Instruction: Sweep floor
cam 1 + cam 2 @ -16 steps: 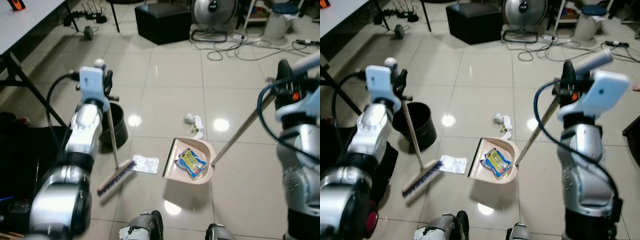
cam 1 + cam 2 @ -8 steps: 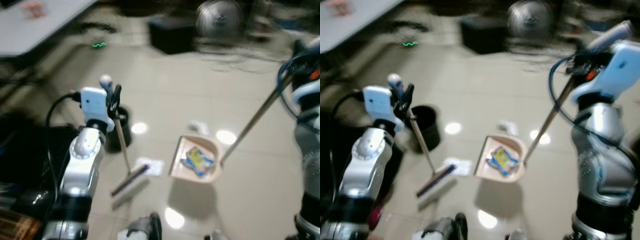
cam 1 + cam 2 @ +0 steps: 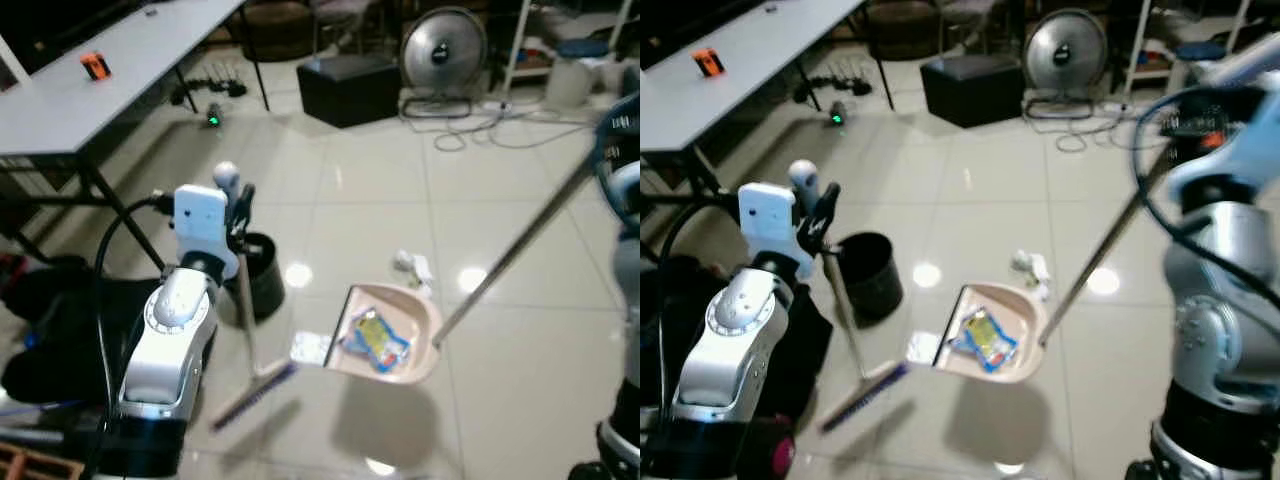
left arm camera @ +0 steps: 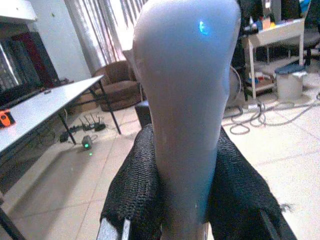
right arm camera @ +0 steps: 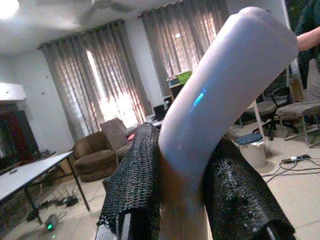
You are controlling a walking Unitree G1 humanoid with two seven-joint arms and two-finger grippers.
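Left pincer (image 4: 182,200) is clamped on the pale rounded top of the broom handle (image 4: 185,100), its two black mesh-covered fingers (image 4: 135,195) pressing either side of it. From the head camera the broom (image 3: 245,330) slants down from that grip towards the tiled floor (image 3: 370,200), with its bristle head (image 3: 255,392) held just above it, left of the dustpan (image 3: 385,335) and near a small silvery wrapper (image 3: 310,347).

Right pincer (image 5: 182,200) is likewise closed around the bent pale grip of the dustpan's long handle (image 5: 220,95). The metal pole (image 3: 510,250) runs diagonally from the robot's upper right down to the back of the beige dustpan, which looks lifted a little, a soft shadow lying on the tiles beneath it. A blue and yellow packet (image 3: 375,335) lies inside the pan.

Crumpled white scrap (image 3: 412,265) sits on the floor just beyond the pan's far edge. A black bin (image 3: 262,285) stands upright beside the left arm, near the broom pole. Farther off are a black box (image 3: 350,88), a round fan (image 3: 443,45) with loose cables, and a grey tabletop (image 3: 90,95) on the left carrying a small orange object (image 3: 95,66).
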